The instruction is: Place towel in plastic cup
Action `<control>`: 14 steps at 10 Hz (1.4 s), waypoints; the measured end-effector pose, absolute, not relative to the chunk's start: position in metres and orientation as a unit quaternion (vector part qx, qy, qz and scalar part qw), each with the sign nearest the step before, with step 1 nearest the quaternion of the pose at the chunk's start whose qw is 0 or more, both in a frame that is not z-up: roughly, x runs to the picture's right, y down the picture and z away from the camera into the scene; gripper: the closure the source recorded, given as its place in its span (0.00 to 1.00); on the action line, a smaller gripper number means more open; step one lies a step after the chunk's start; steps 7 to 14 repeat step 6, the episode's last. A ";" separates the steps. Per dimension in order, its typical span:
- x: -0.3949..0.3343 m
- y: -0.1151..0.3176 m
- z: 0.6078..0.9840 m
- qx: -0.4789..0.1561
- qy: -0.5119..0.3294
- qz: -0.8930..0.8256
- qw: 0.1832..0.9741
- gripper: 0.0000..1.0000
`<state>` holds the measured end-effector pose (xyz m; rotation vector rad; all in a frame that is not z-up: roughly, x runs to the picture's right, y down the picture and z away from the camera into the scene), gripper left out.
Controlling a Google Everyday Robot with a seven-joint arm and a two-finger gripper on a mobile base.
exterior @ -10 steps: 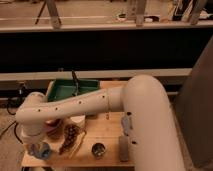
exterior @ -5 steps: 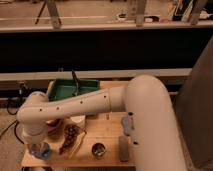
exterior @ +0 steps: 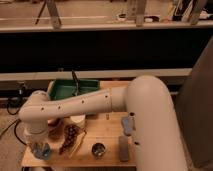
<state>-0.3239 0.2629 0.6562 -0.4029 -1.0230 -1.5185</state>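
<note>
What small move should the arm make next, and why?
Probably a short, slow descent. The gripper hangs at the table's front-left corner over something bluish, likely the cup, though its end is hidden. The white bowl sits clear to its right.

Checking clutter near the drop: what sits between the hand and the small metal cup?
In the camera view, a brown patterned item lies on the wooden table between the hand at the front-left corner and the metal cup.
</note>
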 end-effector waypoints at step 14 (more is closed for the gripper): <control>-0.322 0.261 0.657 -0.164 -0.448 -0.657 0.584 0.20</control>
